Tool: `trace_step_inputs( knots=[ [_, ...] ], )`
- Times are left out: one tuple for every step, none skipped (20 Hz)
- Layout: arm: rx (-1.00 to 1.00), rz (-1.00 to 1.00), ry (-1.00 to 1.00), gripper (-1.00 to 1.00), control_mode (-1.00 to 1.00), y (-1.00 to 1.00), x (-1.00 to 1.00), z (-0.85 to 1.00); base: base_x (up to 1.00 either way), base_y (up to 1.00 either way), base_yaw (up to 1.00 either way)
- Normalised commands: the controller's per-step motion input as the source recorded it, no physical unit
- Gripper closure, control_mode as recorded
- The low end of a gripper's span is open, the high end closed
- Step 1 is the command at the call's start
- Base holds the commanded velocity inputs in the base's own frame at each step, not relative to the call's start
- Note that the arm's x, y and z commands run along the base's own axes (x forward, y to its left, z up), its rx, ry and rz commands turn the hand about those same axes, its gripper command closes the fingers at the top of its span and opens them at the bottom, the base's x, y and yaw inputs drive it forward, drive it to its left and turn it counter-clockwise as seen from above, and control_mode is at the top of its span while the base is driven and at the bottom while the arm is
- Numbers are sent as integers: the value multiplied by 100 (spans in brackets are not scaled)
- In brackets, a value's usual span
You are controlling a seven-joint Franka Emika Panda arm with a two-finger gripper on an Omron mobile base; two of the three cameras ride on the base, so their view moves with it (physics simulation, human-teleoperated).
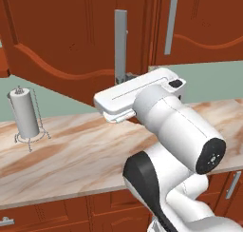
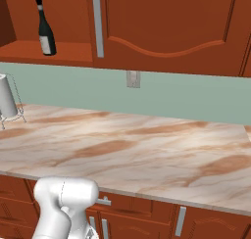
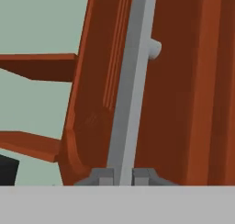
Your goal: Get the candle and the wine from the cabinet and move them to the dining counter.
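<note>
The gripper [image 3: 122, 177] is squeezed tight on the bottom end of a long silver handle [image 3: 133, 90]. One finger sits on each side of the bar. The handle belongs to a door [image 1: 71, 36] of the cabinet [image 2: 162, 27], and that door is swung open toward the robot. In the left base view the white hand reaches up to the low end of the same handle, just above the table [image 1: 80, 155].

The wine [image 2: 45, 30] stands upright on the inner shelf [image 2: 44, 52] of the cabinet, in the open part at the top left of the right base view. It is a dark bottle with a pale label. Another silver handle [image 2: 98, 25] hangs on the shut door just beside that open part.

The table is a pink-brown marble top under the cabinet. A grey paper-towel roll [image 1: 23, 114] stands on a wire stand near its left end, well apart from the gripper. A green wall [image 2: 171, 93] runs behind the table, with a small wall plate [image 2: 133, 79] on it.
</note>
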Motion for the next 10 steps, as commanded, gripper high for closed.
trace_step_inputs(
  knots=[
    [-1, 13, 3, 100, -100, 60, -49, -6, 0, 0, 0],
    [-1, 13, 3, 100, -100, 60, -49, -6, 0, 0, 0],
    [0, 12, 6, 100, -100, 54, -41, -7, 0, 0, 0],
    [0, 11, 7, 100, -100, 49, -34, -6, 0, 0, 0],
    [0, 11, 9, 100, -100, 49, -31, -8, 0, 0, 0],
    [0, 12, 9, 100, -100, 50, -31, -9, 0, 0, 0],
    [0, 11, 9, 100, -100, 45, -27, -10, 0, 0, 0],
    [0, 10, 10, 100, -100, 43, -23, -11, 0, 0, 0],
    [0, 10, 9, 100, -100, 43, -22, -11, 0, 0, 0],
    [0, 9, 8, 100, -100, 39, -18, -9, 0, 0, 0]
  ],
)
